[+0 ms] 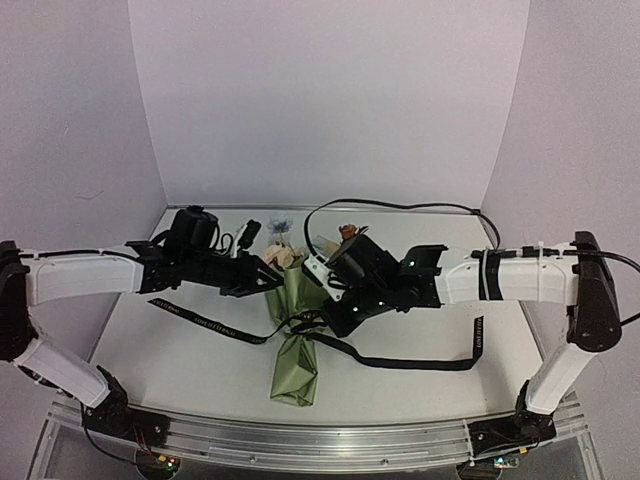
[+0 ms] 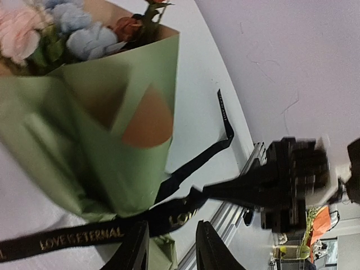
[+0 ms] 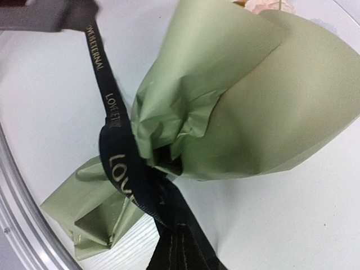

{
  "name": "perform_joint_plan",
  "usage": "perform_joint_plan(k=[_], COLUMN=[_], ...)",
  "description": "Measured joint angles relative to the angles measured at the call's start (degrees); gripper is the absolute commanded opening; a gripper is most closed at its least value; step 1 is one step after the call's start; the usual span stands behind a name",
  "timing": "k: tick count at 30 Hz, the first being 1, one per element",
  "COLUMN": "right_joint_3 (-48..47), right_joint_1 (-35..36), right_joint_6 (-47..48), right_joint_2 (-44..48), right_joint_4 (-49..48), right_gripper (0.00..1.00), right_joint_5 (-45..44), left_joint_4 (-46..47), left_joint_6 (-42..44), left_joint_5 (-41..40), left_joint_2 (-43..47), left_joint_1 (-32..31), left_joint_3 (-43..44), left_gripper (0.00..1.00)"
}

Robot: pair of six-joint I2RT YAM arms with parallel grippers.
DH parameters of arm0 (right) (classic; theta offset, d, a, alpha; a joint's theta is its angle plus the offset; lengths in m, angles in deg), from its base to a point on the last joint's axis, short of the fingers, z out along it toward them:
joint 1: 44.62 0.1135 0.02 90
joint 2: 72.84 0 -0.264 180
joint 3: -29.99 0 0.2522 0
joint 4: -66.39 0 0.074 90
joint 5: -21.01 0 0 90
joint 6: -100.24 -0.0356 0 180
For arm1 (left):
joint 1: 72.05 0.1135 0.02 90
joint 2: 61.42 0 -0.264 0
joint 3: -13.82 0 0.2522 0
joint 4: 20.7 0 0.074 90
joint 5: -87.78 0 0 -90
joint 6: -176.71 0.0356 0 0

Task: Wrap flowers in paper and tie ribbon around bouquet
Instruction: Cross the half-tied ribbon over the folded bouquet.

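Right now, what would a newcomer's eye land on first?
The olive-green bouquet lying in the middle of the white table, with cream, blue and rust flowers poking from its far, wide end. Next, the black ribbon with gold lettering wrapped around its waist, tails trailing left and right.

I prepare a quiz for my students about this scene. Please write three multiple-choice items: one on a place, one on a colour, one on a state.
1. Where does the ribbon cross the bouquet? A at its pinched waist; B over the flower heads; C nowhere.
2. The ribbon's lettering is: A red; B pale gold; C blue.
3. The right gripper is: A open; B shut on the ribbon; C shut on a stem.
Answers: 1 A, the ribbon loops where the paper narrows. 2 B, pale gold letters on black. 3 B, the ribbon runs into its closed jaws.
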Motion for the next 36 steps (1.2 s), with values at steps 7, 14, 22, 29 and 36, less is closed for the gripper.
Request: perform_joint_plan(k=[7, 14, 22, 29, 36], right_joint_3=[4.02, 7.41, 9.81, 10.86, 10.84], right_joint_1=[2.27, 2.21, 2.13, 2.13, 2.13], right_joint_6=[-1.20, -1.84, -2.50, -3.16, -3.28], right_joint_2=[0.97, 0.97, 2.73, 4.85, 5.65], right_joint_4=[-0.13, -0.40, -1.25, -1.19, -0.74], right_gripper=[0.00, 0.00, 0.00, 0.00, 0.00], right_joint_5=[-0.69, -4.94, -6.72, -6.94, -7.05], left_joint_4=[3.91, 5.13, 4.31, 2.71, -0.92], left_joint_6=[3.02, 2.54, 2.89, 5.68, 9.24], left_joint_5=[1.61, 1.65, 1.47, 1.15, -0.11], left_joint_2=[-16.28, -28.11, -31.64, -29.76, -17.72], left_joint_1=[-2.25, -0.92, 1.44, 1.47, 0.66], left_joint_3=[9.88, 12.94, 16.21, 18.30, 16.42], left_gripper=[0.14, 0.07, 0.08, 0.30, 0.29])
